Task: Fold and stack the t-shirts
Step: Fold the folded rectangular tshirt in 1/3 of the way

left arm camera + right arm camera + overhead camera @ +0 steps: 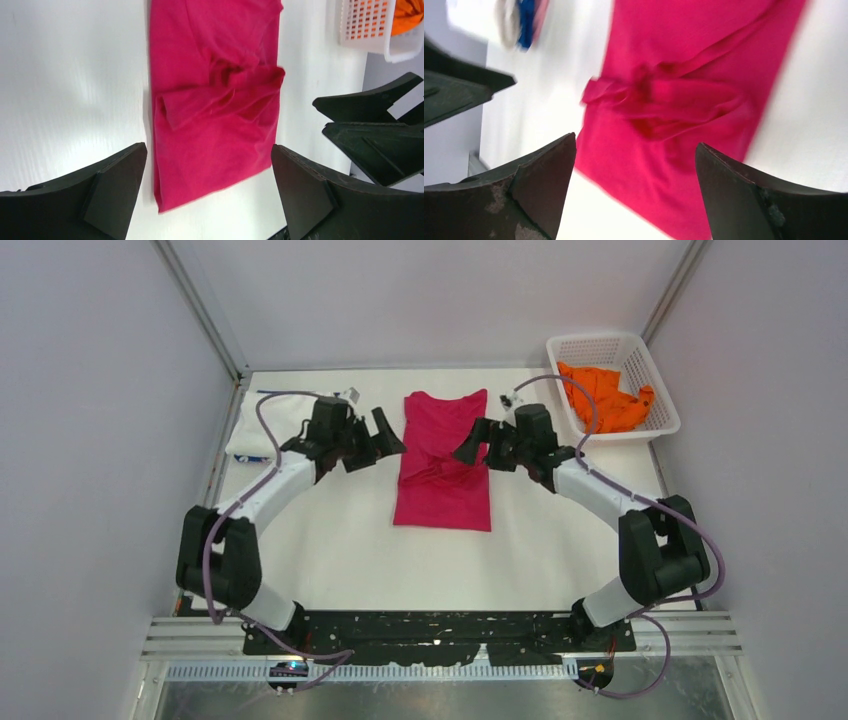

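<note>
From above, the magenta t-shirt (443, 465) is lying folded lengthwise on the bench (330, 550), between the left end effector (380, 443) and right end effector (472, 450). Each wrist view is showing its end effector spread wide, gripping nothing.

Arms (272, 490): white links, black joints.
Cables (208, 570): thin, purple, running along both arms.
Gripper fingers (115, 185): black, wedge-shaped; the right ones (534, 190) look scuffed.
Base plate (440, 640): black, flat.
</note>
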Tool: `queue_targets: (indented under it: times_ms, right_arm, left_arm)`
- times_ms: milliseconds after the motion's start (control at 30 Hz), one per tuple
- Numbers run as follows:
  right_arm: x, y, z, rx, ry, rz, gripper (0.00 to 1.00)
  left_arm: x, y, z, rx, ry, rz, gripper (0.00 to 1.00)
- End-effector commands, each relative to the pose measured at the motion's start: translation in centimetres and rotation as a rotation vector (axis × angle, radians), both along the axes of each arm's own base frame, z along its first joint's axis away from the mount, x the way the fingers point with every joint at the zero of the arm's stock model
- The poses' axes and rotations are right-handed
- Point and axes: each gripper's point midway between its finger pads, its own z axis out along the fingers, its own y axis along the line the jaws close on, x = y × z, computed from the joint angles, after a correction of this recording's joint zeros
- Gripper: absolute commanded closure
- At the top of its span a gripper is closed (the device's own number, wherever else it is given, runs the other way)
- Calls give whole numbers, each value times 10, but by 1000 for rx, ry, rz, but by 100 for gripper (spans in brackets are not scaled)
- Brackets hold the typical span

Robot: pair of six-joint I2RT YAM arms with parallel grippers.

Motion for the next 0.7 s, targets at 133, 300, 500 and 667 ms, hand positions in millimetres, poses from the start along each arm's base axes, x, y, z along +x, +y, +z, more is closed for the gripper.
queue_targets:
  times_ms: [133, 300, 500, 667]
  right_arm:
    - [-89, 95, -5, -39, -53, 345, 5]
    - [-86, 129, -21, -53, -56, 379, 5]
    - [-48, 142, -48, -136, -45, 333, 5]
    - [6, 151, -54, -191, -99, 226, 5]
  left_arm:
    - [-86, 32, -29, 10, -11, 24, 0]
    - [-111, 51, -38, 36, -24, 84, 0]
    - [-116, 59, -33, 47, -63, 111, 0]
    - [-117, 64, -34, 67, -71, 122, 0]
